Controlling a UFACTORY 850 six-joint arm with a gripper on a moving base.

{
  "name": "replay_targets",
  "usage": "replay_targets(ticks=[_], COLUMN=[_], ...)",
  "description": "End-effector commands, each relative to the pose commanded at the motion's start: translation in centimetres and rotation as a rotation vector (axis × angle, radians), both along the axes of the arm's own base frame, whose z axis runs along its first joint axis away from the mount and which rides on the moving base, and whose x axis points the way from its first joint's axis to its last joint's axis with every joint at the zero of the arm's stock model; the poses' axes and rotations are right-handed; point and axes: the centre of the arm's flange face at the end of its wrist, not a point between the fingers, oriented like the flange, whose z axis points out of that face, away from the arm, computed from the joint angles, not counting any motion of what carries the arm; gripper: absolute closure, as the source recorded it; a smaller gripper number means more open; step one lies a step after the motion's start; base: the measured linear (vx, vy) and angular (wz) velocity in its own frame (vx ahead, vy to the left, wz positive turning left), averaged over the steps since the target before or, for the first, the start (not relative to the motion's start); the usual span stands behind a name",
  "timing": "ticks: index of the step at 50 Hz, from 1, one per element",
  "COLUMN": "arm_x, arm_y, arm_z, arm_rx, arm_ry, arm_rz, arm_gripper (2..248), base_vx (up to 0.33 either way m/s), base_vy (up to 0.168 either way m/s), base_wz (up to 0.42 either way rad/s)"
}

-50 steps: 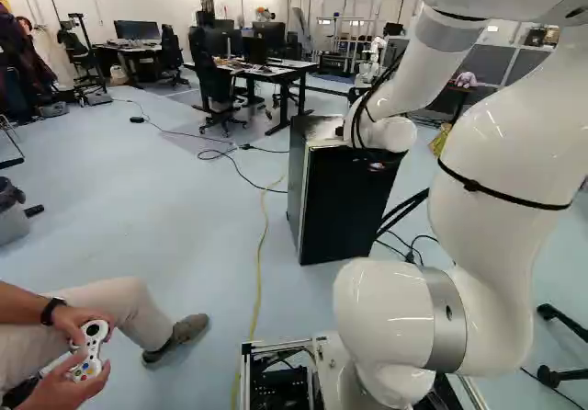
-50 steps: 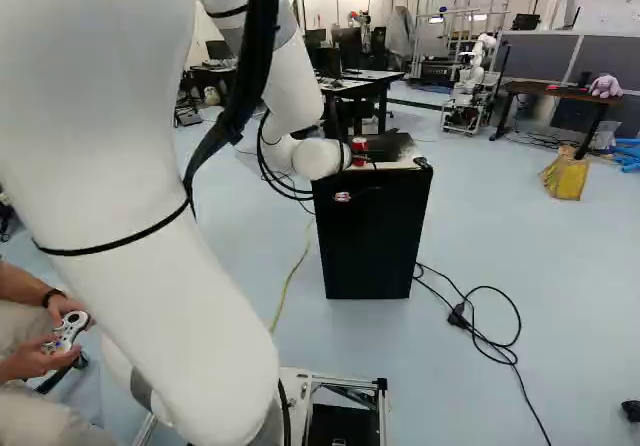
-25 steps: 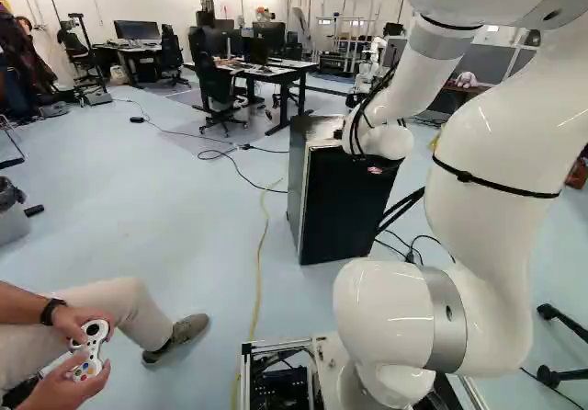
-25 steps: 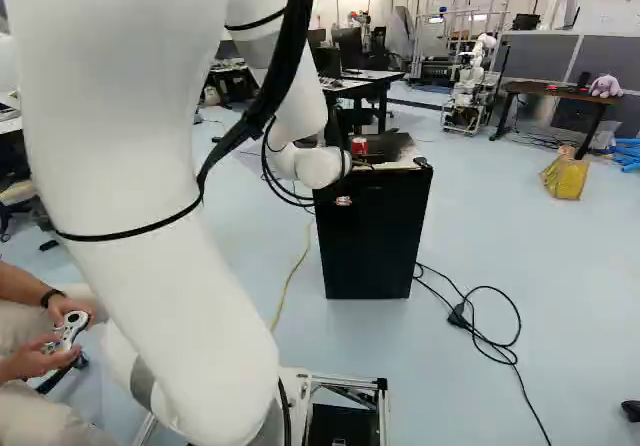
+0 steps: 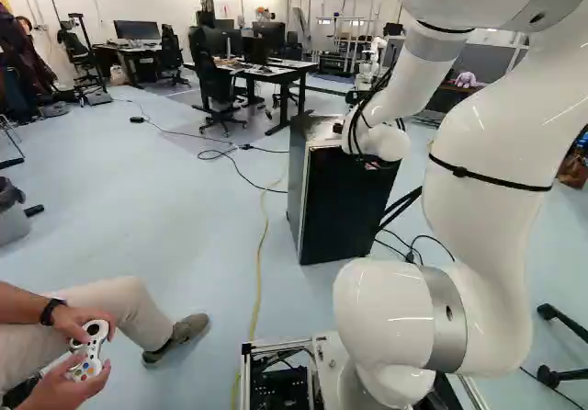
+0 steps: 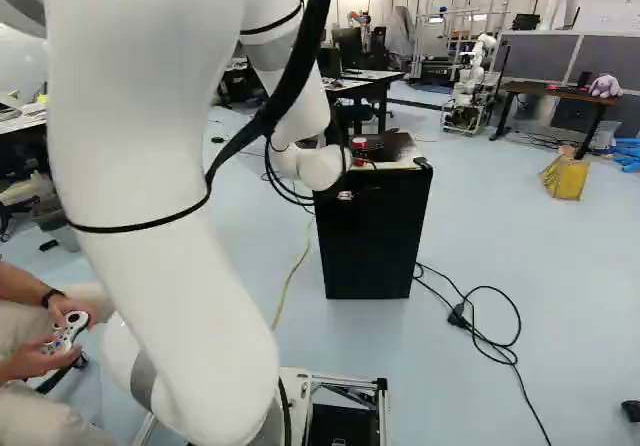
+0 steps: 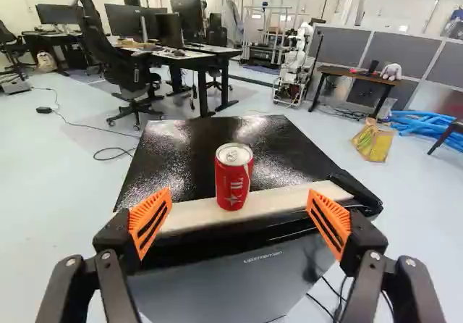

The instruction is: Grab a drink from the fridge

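In the right base view my gripper (image 6: 346, 195) is mostly hidden by the arm's wrist, at the near side of the small black fridge (image 6: 375, 241). In the wrist view the gripper (image 7: 239, 201) stands open, orange pads wide apart. A red drink can (image 7: 234, 178) stands upright ahead of the fingers, roughly centred between them and touched by neither. It rests on the pale front strip of the fridge top (image 7: 210, 131). Below that strip is the fridge's dark front, which looks closed.
Black cables (image 6: 485, 336) lie on the floor right of the fridge. A yellow cable (image 5: 260, 263) runs left of it. Close on the left, a seated person's hands hold a game controller (image 5: 90, 350), one foot stretched forward. Desks (image 5: 266, 72) and another robot (image 6: 470, 86) stand farther back.
The arm's upper links have swung, rightward in the right base view, and its wrist sits at about the same height by the fridge. The base, fridge and can have not moved.
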Motion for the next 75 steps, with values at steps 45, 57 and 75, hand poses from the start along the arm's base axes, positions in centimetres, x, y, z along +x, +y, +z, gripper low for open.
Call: replay_targets(ticks=[45,57,75], arm_x=[5.6,7.1,8.7], arm_y=[-0.8,-1.0,-1.2], arm_z=[-0.7,-1.0,-1.5], arm_rx=[0.007,0.017,0.034], arm_ry=[0.0,0.013,0.036], arm_rz=[0.0,-0.011,-0.028], arm_gripper=[3,3,3], base_vx=[0.0,0.0,0.0], base_vy=[0.0,0.0,0.0], base_wz=[0.0,0.0,0.0])
